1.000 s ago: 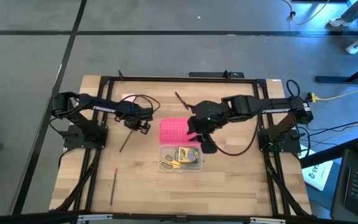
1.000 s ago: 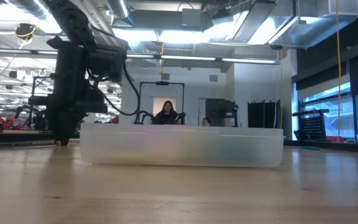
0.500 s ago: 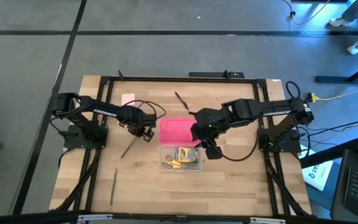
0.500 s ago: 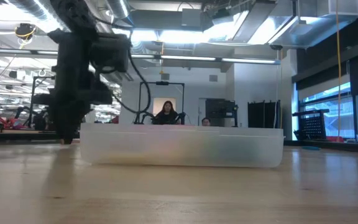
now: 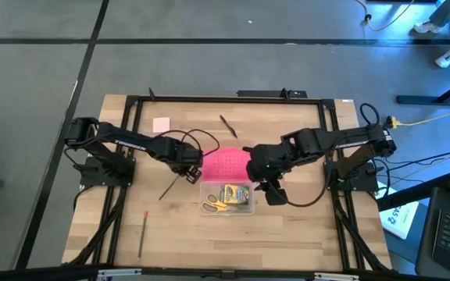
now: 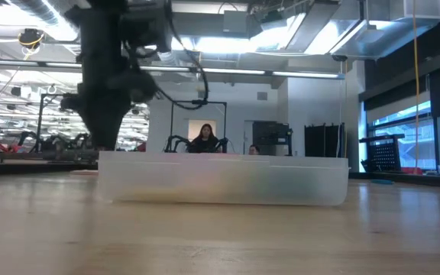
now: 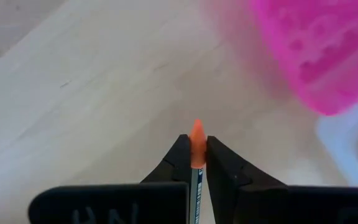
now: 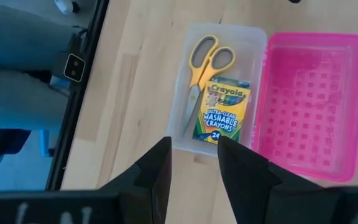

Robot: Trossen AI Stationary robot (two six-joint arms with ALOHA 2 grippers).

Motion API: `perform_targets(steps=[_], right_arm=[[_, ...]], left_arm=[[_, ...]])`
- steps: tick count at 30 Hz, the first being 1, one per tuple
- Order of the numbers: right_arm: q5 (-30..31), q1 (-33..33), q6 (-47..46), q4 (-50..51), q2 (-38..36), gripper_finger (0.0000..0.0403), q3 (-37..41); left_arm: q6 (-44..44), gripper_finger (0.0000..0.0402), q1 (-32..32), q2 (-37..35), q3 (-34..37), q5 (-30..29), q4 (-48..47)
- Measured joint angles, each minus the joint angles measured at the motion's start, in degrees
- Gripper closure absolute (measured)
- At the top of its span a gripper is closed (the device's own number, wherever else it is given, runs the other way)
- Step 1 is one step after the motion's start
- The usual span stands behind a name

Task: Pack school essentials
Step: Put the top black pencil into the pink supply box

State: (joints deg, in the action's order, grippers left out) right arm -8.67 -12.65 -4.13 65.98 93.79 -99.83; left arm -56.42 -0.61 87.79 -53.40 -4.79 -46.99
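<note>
A clear case (image 5: 227, 198) sits mid-table, its pink lid (image 5: 223, 162) lying open on the far side. Yellow-handled scissors (image 8: 205, 57) and a crayon box (image 8: 224, 109) lie inside. My left gripper (image 5: 187, 168) hangs just left of the lid, shut on a wooden pencil (image 5: 172, 187). My right gripper (image 8: 194, 160) hovers open above the case's right end, holding nothing. A red pencil (image 5: 143, 232) lies near the front left. A dark pen (image 5: 229, 125) and a pink pad (image 5: 161, 124) lie toward the far edge. My left gripper pinches the wooden pencil just below its orange eraser end (image 7: 196, 138), between its two fingers. The fingers point down from above. The pencil slants away toward the table's near left (image 5: 162, 196). Whether its lower end touches the wood cannot be told.
The low view shows the case's frosted wall (image 6: 220, 183) with the left arm (image 6: 109, 99) behind its left end. Black frame rails (image 5: 123, 179) run along both table sides. Bare wood lies in front of the case.
My left gripper has risen and gone toward the table's right, toward the case, staying shut and carrying the wooden pencil with it. My right gripper has drifted a little toward the near right and tipped further down.
</note>
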Motion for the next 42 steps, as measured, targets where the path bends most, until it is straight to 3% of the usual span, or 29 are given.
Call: perform_targets(steps=[6,14,22,28,38,42], right_arm=[[0.0,0.0,0.2,0.6,0.0,0.027,0.0],[0.1,0.0,0.1,0.9,0.0,0.027,0.0],[0.3,0.0,-0.2,1.6,-0.9,0.027,0.0],[3.7,0.0,-0.3,1.5,-2.8,0.027,0.0],[4.9,0.0,-0.1,1.5,-3.0,0.027,0.0],[8.8,0.0,-0.2,1.9,-3.0,0.027,0.0]], left_arm=[[1.0,0.0387,-4.0,-0.1,-7.0,-0.9,-3.7],[12.6,0.0387,-9.8,-0.1,-14.8,-4.1,-2.0],[24.2,0.0387,-12.2,0.0,-15.0,-5.6,10.1],[31.5,0.0387,-12.3,0.0,-15.0,-4.7,20.4],[36.3,0.0387,-13.4,0.1,-15.0,-5.2,29.8],[36.6,0.0387,-14.4,1.9,-15.1,-6.4,31.3]])
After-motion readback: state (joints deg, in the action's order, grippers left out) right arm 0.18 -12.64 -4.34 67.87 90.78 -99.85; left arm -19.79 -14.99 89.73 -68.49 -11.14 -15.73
